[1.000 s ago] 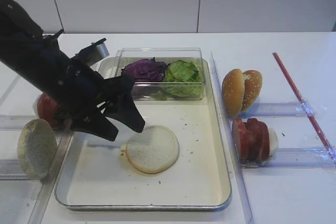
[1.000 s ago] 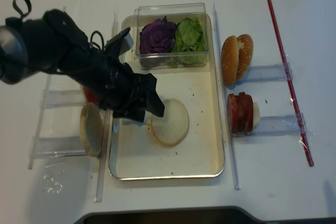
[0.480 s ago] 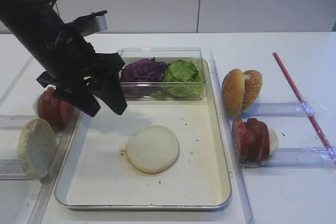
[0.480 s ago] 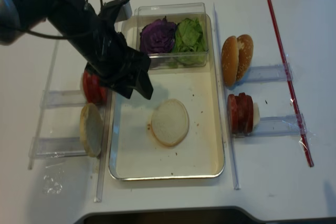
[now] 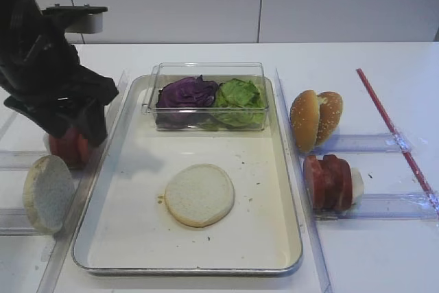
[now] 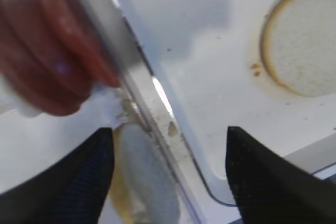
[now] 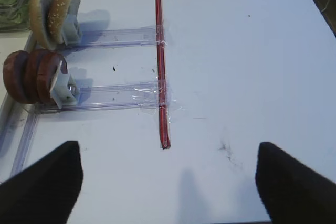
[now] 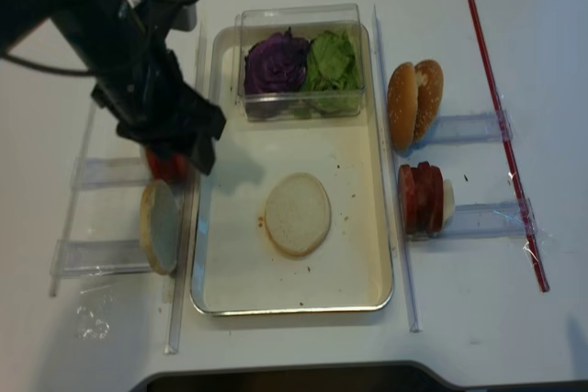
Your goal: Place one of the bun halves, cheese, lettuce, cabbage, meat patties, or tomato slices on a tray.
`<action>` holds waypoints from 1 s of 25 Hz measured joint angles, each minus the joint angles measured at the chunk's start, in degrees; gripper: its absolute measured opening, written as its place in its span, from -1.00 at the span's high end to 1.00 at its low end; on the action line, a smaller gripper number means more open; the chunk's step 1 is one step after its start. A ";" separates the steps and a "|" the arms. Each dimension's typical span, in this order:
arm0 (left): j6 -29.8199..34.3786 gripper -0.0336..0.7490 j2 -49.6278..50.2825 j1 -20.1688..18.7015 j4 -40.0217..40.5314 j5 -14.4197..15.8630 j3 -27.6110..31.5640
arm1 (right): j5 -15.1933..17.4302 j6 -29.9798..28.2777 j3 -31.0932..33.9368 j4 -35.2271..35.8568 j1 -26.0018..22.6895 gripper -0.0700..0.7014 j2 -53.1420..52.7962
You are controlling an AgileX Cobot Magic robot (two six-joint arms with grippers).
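Left tool spread, holding nothing, above the tray's left rim; it partly hides the red slices there. Right tool spread, tips only in frame. One bun half lies cut face up mid-tray. Clear box holds cabbage and lettuce.

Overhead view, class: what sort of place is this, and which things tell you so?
Probably a mock burger-assembly station on a lab bench: a metal tray holding a bun half, a clear box of cabbage and lettuce, and sesame buns stood in clear racks.
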 joint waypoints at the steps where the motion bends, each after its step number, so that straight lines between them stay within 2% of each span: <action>1: -0.87 -0.26 -0.62 0.00 2.11 0.13 0.00 | 0.00 0.00 0.00 0.00 0.00 -0.97 0.00; 4: -2.67 -0.26 -2.09 0.00 7.00 0.25 0.00 | 0.00 0.00 0.00 0.00 0.00 -0.97 0.00; 8: -2.82 -0.26 -4.68 0.50 8.58 0.47 0.00 | 0.00 0.00 0.00 0.00 0.00 -0.97 0.00; 12: -1.39 -0.26 -7.18 4.13 8.67 0.73 0.00 | 0.00 0.00 0.00 0.00 0.00 -0.97 0.00; 18: 1.12 -0.26 -9.90 12.44 5.55 0.95 0.00 | 0.00 0.00 0.00 0.00 0.00 -0.97 0.00; 21: 1.48 -0.26 -11.74 14.37 5.17 0.95 0.81 | 0.00 0.00 0.00 0.00 0.00 -0.97 0.00; 25: 1.60 -0.26 -15.67 14.70 4.70 0.96 5.28 | 0.00 0.00 0.00 0.00 0.00 -0.97 0.00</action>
